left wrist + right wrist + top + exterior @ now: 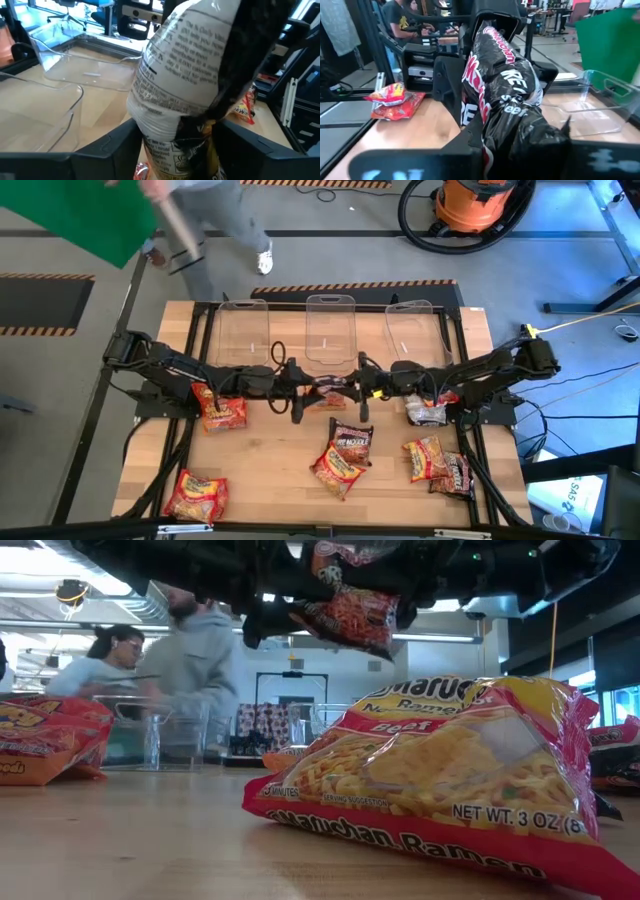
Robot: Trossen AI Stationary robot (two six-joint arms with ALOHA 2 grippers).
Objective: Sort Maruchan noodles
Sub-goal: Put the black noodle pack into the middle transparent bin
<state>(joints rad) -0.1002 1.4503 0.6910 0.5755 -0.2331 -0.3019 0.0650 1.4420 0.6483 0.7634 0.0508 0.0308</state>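
Front: a red-and-yellow beef ramen packet point(450, 775) lies flat on the wooden tabletop point(120, 840).
Left edge: an orange packet point(45, 735) rests there.
Above: a dark packet point(350, 610) hangs under the arms.
Behind: clear bins point(165, 740); two people point(195, 660) stand beyond the tabletop.

Dark maroon-black packet point(327, 393) held aloft at the desk's middle, pinched between both end effectors, crumpled, white printed back toward the left wrist view. Red packets point(222, 410) near the left arm and at the front left corner point(196, 495). Others mid-front point(340, 457) and stacked at right point(438, 460).
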